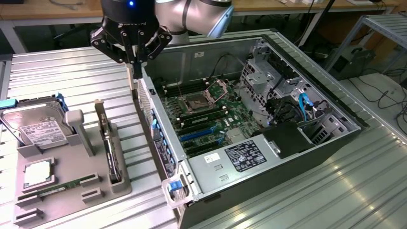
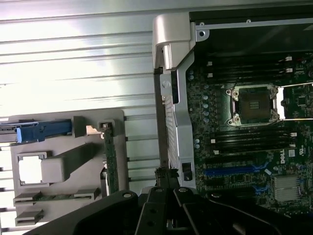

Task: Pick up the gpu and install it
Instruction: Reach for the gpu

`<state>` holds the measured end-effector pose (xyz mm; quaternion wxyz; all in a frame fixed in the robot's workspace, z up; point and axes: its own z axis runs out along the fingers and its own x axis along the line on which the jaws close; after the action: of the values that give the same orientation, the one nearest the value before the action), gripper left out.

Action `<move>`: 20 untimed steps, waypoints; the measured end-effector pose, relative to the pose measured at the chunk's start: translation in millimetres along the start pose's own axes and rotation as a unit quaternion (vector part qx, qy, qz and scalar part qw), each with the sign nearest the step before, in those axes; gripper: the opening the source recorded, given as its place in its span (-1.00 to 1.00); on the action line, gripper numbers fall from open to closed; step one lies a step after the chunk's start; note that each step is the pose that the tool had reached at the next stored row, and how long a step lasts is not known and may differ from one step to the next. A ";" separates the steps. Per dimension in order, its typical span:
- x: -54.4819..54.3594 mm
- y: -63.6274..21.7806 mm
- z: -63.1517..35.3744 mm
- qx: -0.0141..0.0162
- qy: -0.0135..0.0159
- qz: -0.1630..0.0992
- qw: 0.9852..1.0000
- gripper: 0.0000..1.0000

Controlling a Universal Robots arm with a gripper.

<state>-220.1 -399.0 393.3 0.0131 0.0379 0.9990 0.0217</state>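
Gripper [image 1: 135, 71] clenched on nothing, upper left, just over the computer case's rear wall [image 1: 154, 129]. The gpu [image 1: 109, 143] stands in the tray [image 1: 70, 164], lower left. Dropping carelessly, it could clip that wall.

Your exterior camera sits high and well back, looking down at a slant over the table [image 1: 76, 71]. From there you take in the gripper [image 1: 135, 64], the whole open case [image 1: 273, 176] to one side of it and the tray [image 1: 70, 164] to the other. Your wrist camera rides above the fingers [image 2: 151, 215] and looks straight down past them, far nearer, with the case wall [image 2: 172, 122] directly under the tool. Both views share that wall, the socket [image 1: 190, 103] beyond it, and much of the tray, with the gpu [image 1: 111, 148] standing in it.
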 end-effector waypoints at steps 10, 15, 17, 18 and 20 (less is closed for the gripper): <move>5.9 -0.5 -0.2 0.000 0.000 0.000 1.000 -0.79; 9.4 -0.8 -0.3 0.000 0.000 0.000 1.000 -0.79; 10.9 -0.9 -0.3 0.000 0.000 0.000 1.000 -0.79; 12.0 -1.0 -0.4 0.000 0.000 0.000 1.000 -0.79; 13.3 -1.2 -0.3 0.000 0.000 0.000 1.000 -0.79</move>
<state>-233.4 -399.1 393.3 0.0131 0.0379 0.9990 0.0217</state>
